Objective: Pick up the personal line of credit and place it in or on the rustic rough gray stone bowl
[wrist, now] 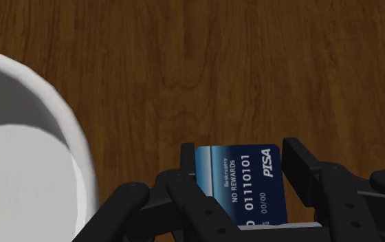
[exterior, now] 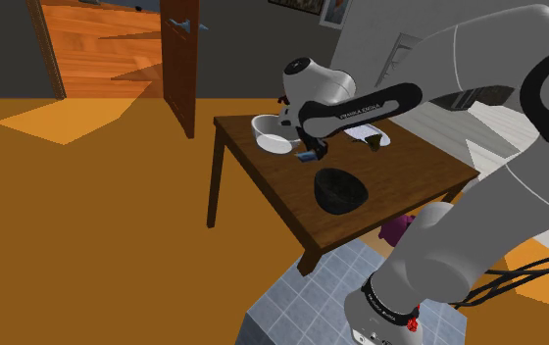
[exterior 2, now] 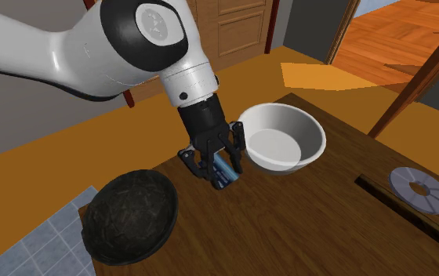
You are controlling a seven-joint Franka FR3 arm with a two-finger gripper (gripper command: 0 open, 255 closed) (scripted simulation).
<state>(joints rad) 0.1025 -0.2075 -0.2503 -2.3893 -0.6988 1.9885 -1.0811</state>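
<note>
My pincer (wrist: 243, 157) is closed on the blue bank card (wrist: 243, 184). The two black fingers press its opposite edges, and its printed face, with "NO REWARDS" and a row of digits, looks up at my wrist camera. So the grasp, the first half of the job, looks done to me.

The card hangs low over the wooden table (exterior 2: 312, 231). I cannot tell for sure whether its lower edge has cleared the wood. It is near the dark rough stone bowl (exterior 2: 129, 216) but not over it: card and pincer sit beside that bowl's rim, between it and the white bowl (exterior 2: 288, 161). The stone bowl is upright, close to the table's edge, and I see nothing inside it.

What is left, as I judge it, is the carry and the release: lift a little, swing across to the stone bowl, get above its opening and let go.

Beyond the card from the stone bowl, the white bowl is a near neighbour I would rather not brush. Well apart from the stone bowl, on the table's far side, lies a small grey disc (exterior 2: 420, 190).
</note>
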